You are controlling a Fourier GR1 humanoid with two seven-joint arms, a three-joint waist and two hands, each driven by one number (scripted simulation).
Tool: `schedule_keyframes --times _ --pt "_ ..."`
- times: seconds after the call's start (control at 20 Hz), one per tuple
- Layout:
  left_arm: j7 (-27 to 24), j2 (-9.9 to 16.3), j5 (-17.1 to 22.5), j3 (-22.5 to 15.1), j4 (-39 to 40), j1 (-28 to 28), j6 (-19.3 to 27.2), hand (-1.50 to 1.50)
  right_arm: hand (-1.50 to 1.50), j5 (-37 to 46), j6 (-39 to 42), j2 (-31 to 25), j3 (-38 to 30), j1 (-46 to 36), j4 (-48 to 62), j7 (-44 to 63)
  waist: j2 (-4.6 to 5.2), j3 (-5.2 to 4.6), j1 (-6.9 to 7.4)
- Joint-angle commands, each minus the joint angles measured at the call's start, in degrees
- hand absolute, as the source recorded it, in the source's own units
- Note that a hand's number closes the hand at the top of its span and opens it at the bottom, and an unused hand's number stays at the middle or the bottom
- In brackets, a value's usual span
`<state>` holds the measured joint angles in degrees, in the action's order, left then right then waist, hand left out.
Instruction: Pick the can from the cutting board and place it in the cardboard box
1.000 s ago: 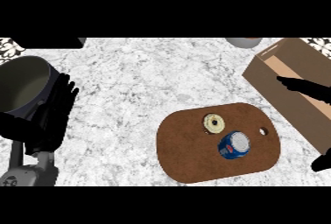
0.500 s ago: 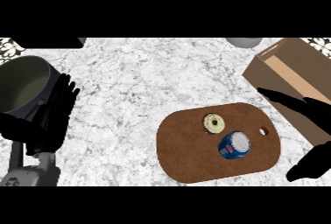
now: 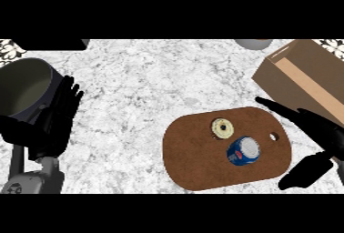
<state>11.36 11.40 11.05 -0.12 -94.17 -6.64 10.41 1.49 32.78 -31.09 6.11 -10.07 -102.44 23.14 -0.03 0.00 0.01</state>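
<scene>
Right hand (image 3: 321, 136) (fingers spread wide, holding nothing) flanks the cutting board (image 3: 201, 159), positioned to close on the upright can (image 3: 242, 150); cardboard box (image 3: 306, 77) lies beyond.

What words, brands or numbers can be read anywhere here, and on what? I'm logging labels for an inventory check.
No readable text.
Blue cylindrical can on the brown oval wooden cutting board: red and white markings on its side, too blurred to read.
Brown open cardboard box: no print visible.
Pale round ring-shaped object on the board: no marking visible.
</scene>
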Motion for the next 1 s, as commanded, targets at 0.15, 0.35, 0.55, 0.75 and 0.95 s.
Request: schedule_keyframes --times 0.15,0.35,0.55,0.75,0.95 --pt "-2.1 -1.52 -1.38 1.93 0.87 1.27 -1.83 0.0 -1.5 2.03 5.81 3.24 -5.03 -1.56 3.12 -0.77 0.02 0.0 0.09" --pt "0.59 -1.09 -0.63 2.99 1.64 -1.23 -2.88 0.0 -1.5 10.1 3.02 8.0 0.3 1.27 2.88 -3.61 0.03 0.0 0.03" --pt "0.44 -1.8 -0.67 3.41 -1.0 1.96 -3.9 0.0 -1.5 10.23 7.17 5.29 -5.52 -0.17 6.04 -6.34 0.02 0.01 0.11" --pt "-0.54 -3.39 -2.86 2.86 1.46 -0.98 -2.83 0.0 -1.5 17.43 3.24 10.43 -1.34 -0.37 7.08 -6.1 0.03 0.0 0.04" --pt "1.3 -3.69 -3.72 2.56 -4.7 3.63 -2.83 0.0 -1.5 17.43 5.47 11.1 -2.96 -0.67 5.91 -4.42 -0.01 0.0 0.12"
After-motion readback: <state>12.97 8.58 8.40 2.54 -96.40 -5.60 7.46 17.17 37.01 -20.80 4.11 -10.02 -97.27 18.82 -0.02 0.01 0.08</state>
